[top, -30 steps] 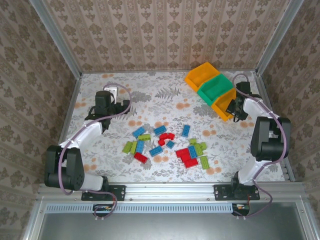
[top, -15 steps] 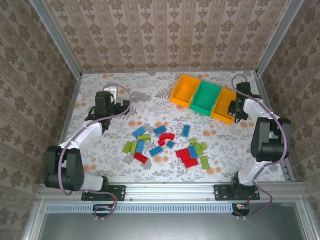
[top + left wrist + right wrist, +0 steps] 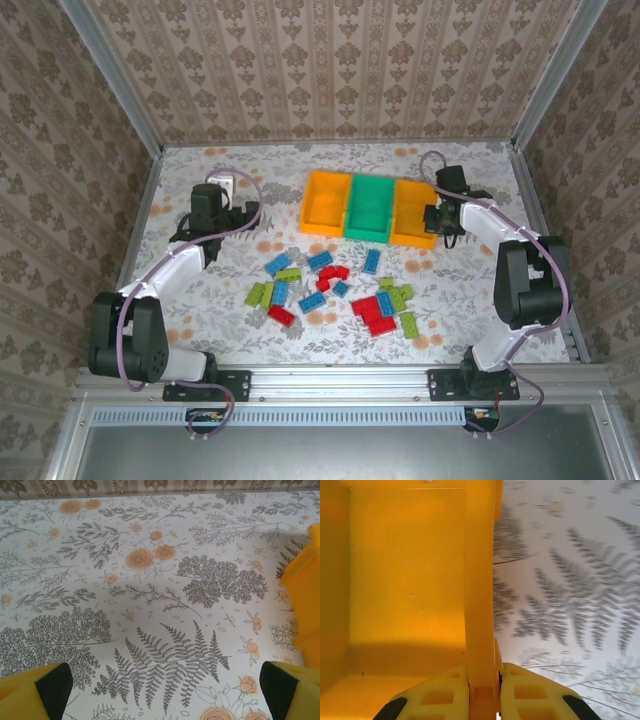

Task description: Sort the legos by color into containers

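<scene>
Three containers stand in a row at the table's middle back: an orange-yellow bin (image 3: 327, 204), a green bin (image 3: 369, 207) and a second orange-yellow bin (image 3: 411, 211). My right gripper (image 3: 437, 218) is shut on the right wall of that last bin (image 3: 479, 580), one finger inside and one outside. The legos (image 3: 330, 290), red, blue and lime green, lie scattered on the cloth in front of the bins. My left gripper (image 3: 210, 222) stands open over bare cloth at the left, its fingertips (image 3: 52, 685) wide apart with nothing between them.
An orange-yellow bin edge (image 3: 305, 585) shows at the right of the left wrist view. Metal frame rails (image 3: 140, 210) and patterned walls close in the table on three sides. A white block (image 3: 222, 182) sits behind the left arm.
The right gripper has closed on the bin wall and dragged the row of three bins leftward and straight, from the back right corner toward the middle. The left arm has not moved.
</scene>
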Motion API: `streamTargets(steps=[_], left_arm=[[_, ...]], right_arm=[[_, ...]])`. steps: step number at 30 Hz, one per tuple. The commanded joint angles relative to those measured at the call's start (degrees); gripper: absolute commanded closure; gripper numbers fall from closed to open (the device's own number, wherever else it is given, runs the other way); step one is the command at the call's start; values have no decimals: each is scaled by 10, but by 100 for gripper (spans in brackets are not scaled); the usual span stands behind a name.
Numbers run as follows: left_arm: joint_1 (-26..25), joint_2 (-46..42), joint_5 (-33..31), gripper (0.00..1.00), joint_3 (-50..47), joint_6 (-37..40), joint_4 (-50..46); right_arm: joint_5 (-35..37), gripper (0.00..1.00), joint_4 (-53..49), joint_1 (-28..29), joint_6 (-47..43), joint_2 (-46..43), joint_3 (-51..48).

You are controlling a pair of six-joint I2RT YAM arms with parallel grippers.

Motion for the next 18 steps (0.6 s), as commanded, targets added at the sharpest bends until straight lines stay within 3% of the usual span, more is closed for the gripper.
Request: streamTargets(steps=[1,6,7,9,11,13,18], left_arm=[[-4,-25,-9,0,-12,-11,-7],[-4,-33,-12,0,-18,-8,-8],[-4,-32,-12,0,-20,-7,-7],[-3,-32,-11,0,-20,-10,-5],[-4,-30,-8,0,-21,-14,-4],[-5,-29,-8,0,-22,-16,-2],[-7,-30,-9,0,-25,-18,0]], right_arm=[[-25,87,15,20,-34,11,28],[-30,86,19,27,-33,15,30],[-27,81,19,29,-33,14,30],[-14,53,14,30,-24,10,32],[-9,35,10,30,-16,0,33],[-16,28,13,30,-15,-21,27],[-49,25,14,31,-10,-98,-8]])
